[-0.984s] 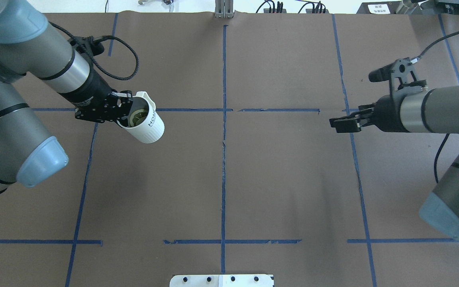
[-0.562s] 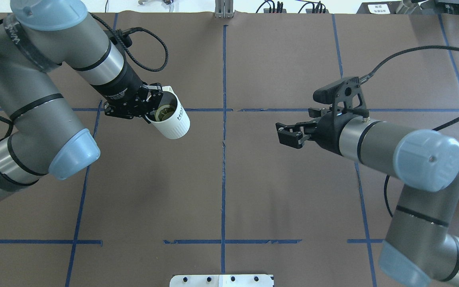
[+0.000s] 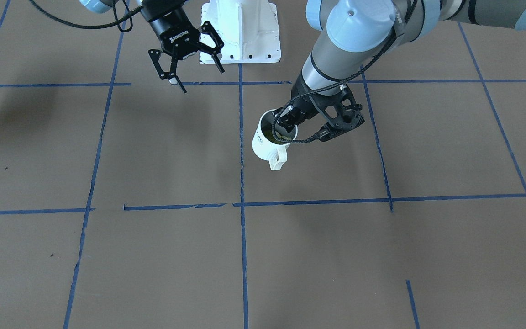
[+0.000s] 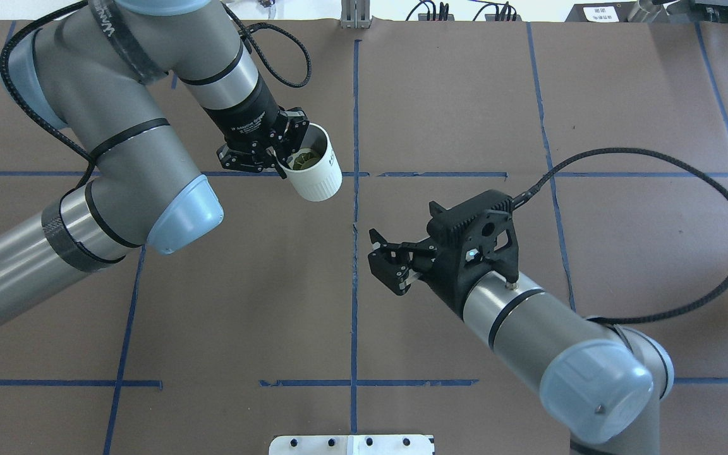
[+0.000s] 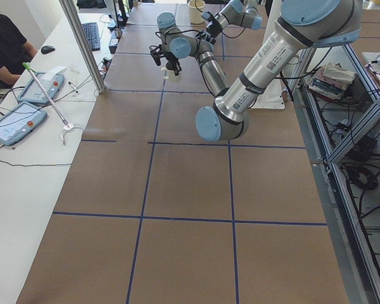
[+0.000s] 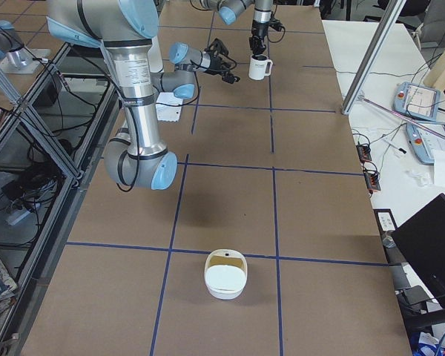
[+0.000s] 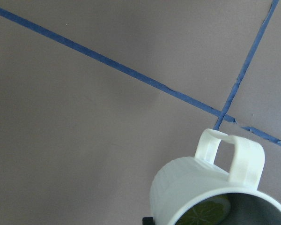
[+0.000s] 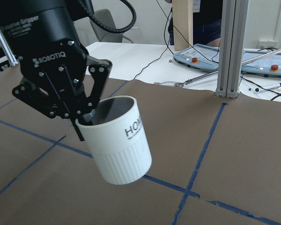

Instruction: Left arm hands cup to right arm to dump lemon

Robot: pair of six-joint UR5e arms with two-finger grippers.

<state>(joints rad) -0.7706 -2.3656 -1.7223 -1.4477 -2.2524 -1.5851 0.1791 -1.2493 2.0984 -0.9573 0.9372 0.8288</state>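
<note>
**Kim:** Both arms had swung in toward the middle since a second before. What were the jaws doing?

**Sam:** The left gripper (image 4: 277, 156) was pinched tight on the rim of the cup (image 4: 320, 178) and held it up in the air. The right gripper (image 4: 382, 262) was spread wide with nothing in it.

**Kim:** Which way was the cup from those wide jaws?

**Sam:** Right in front of them, near but not touching, across the middle tape line (image 4: 355, 95). It leaned, with its bottom tipped a bit toward the right gripper and the lemon (image 4: 304, 158) inside. Under it was only brown table (image 4: 465, 95), so I think there was lots of room.
</note>
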